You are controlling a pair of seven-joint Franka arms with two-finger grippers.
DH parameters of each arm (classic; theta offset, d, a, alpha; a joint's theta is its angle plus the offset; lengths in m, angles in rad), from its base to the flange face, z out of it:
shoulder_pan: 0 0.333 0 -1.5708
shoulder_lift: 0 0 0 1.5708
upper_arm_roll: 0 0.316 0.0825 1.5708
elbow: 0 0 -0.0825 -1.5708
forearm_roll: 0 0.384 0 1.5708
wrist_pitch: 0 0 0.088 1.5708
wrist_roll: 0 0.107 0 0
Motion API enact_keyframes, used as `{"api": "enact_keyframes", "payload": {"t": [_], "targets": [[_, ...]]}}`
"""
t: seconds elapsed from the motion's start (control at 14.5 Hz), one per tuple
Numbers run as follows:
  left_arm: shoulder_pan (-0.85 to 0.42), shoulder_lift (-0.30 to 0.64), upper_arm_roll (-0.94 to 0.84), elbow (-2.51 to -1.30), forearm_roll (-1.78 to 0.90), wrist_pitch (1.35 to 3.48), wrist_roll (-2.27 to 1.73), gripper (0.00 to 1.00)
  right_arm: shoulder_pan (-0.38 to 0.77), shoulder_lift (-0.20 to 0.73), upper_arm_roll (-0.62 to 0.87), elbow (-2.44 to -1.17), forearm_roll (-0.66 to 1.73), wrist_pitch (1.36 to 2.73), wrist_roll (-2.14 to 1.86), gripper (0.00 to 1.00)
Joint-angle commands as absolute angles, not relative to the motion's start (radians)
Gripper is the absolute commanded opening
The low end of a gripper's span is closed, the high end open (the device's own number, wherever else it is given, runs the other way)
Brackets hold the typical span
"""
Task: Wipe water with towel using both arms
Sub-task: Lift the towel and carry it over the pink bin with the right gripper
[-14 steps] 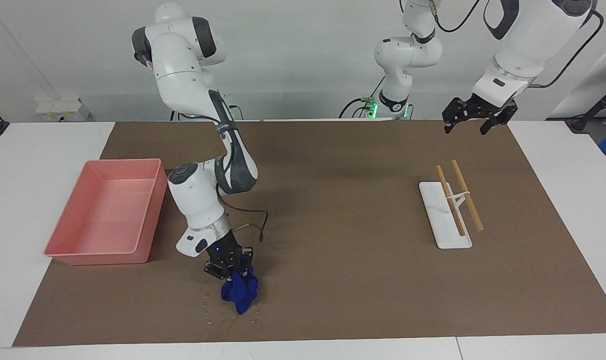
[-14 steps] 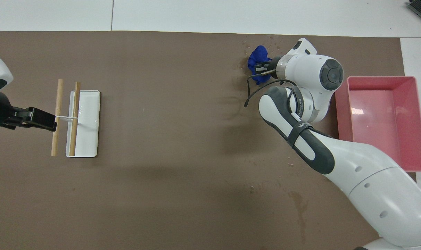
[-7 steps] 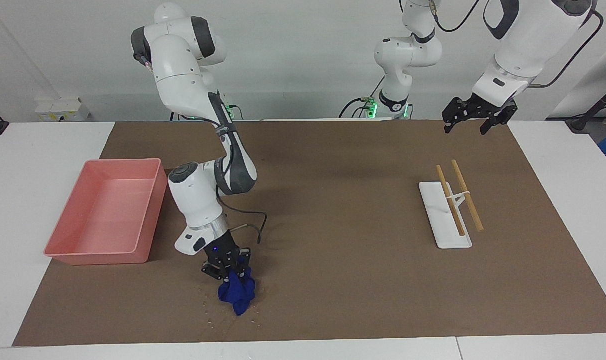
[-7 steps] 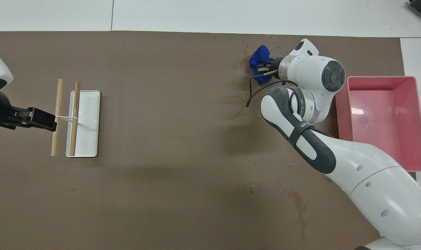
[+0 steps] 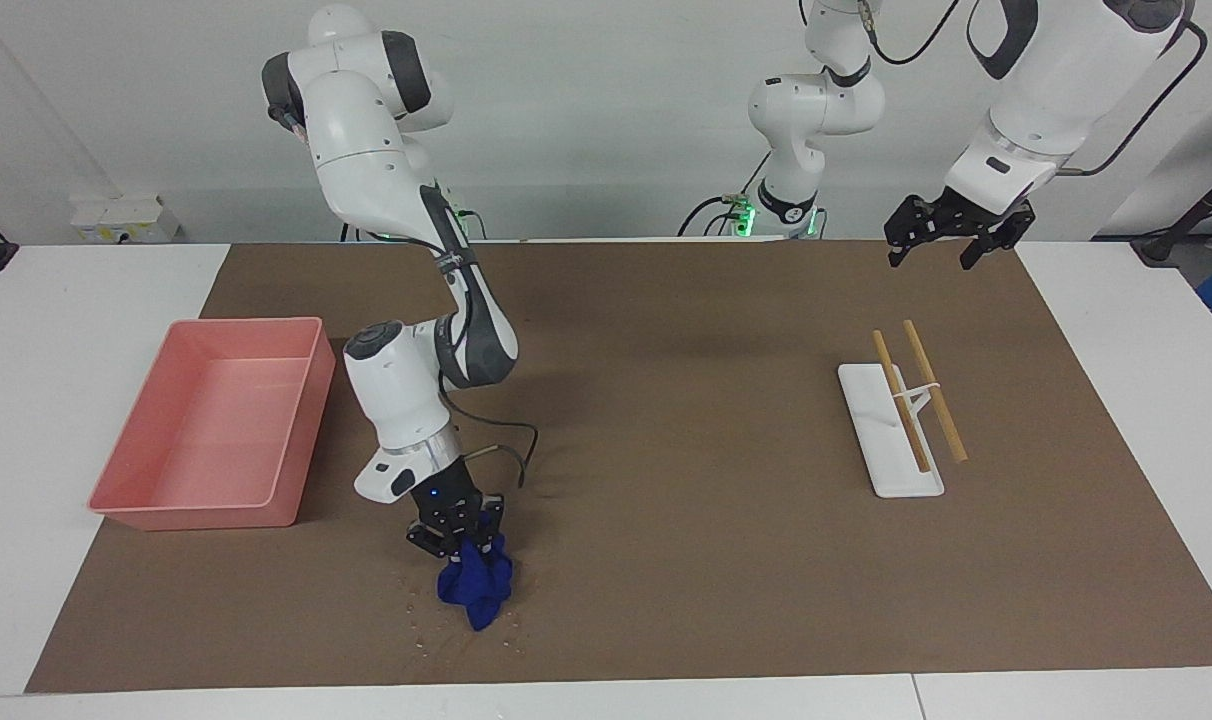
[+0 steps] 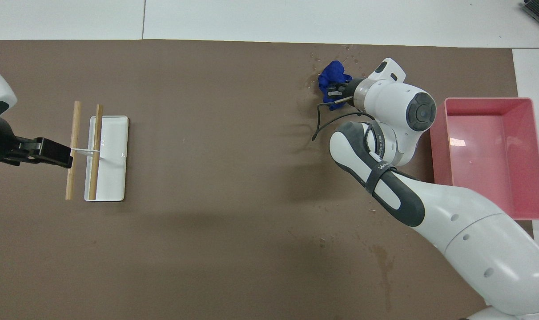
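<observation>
The blue towel [image 5: 476, 589] [image 6: 331, 78] is a crumpled lump pressed down on the brown mat, farther from the robots than the pink tray. My right gripper [image 5: 463, 541] [image 6: 336, 90] is shut on the towel's top, its arm bent low over the mat. Small glistening droplets of water [image 5: 418, 618] [image 6: 355, 50] lie scattered around the towel, toward the mat's edge. My left gripper [image 5: 947, 236] [image 6: 51, 152] hangs open and empty in the air above the mat at the left arm's end, over the white stand; that arm waits.
A pink tray [image 5: 216, 432] [image 6: 489, 155] sits empty beside the right arm's forearm. A white stand [image 5: 887, 428] [image 6: 107, 158] carrying two wooden sticks [image 5: 917, 393] lies toward the left arm's end. Dried damp stains [image 6: 383, 260] mark the mat near the right arm's base.
The right gripper has held the towel in place while its wrist turned. The left arm has stayed still.
</observation>
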State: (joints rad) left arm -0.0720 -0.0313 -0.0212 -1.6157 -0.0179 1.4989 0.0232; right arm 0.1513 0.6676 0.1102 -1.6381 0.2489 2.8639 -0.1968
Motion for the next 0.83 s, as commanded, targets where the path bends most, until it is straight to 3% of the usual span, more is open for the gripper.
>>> {"api": "enact_keyframes", "payload": {"t": [0.0, 0.76], "targets": [[-0.077, -0.043, -0.021, -1.628, 0.002, 1.493, 0.017, 1.00, 0.143, 0.602, 0.132, -1.657, 0.268, 2.722, -0.167, 0.00], [-0.077, -0.043, -0.021, -1.628, 0.002, 1.493, 0.017, 1.00, -0.041, 0.261, 0.109, -1.508, 0.209, 1.890, -0.156, 0.00]]}}
